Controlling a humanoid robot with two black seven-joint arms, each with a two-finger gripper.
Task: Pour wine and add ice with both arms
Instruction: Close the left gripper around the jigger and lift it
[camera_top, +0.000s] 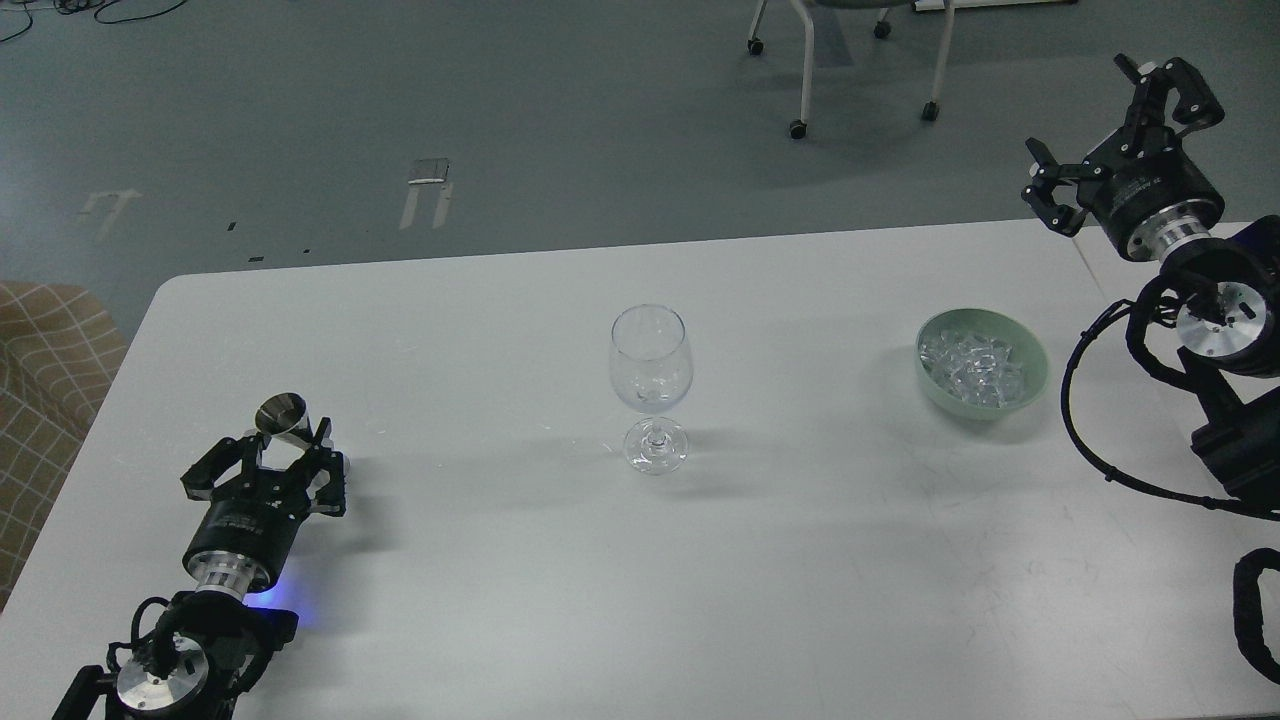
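The left end effector (283, 447) sits low over the near-left part of the white table (480, 560), its fingers closed around a small shiny metal cup (282, 415) whose open mouth tilts up and away. A blue glow shows on the table just beside the left arm's wrist. The right end effector (1120, 140) hangs in the air beyond the table's far-right corner, its fingers spread wide apart and holding nothing.

Between the 2 arms, near the table's middle, a clear stemmed wine glass (650, 385) stands upright; whether it holds any liquid cannot be told. To its right, well apart from it, a pale green bowl (1030, 385) holds the ice (972, 367), a heap of small clear chunks. The bowl lies near the right arm's looping black cable (1075, 420), below and to the left of the open right end effector. Nothing stands on the table between the metal cup and the glass, nor between the glass and the bowl.

Beyond the table, the grey floor (400, 100) carries the wheeled legs of a chair (800, 60). A tan checked fabric (45, 400) shows at the left edge.
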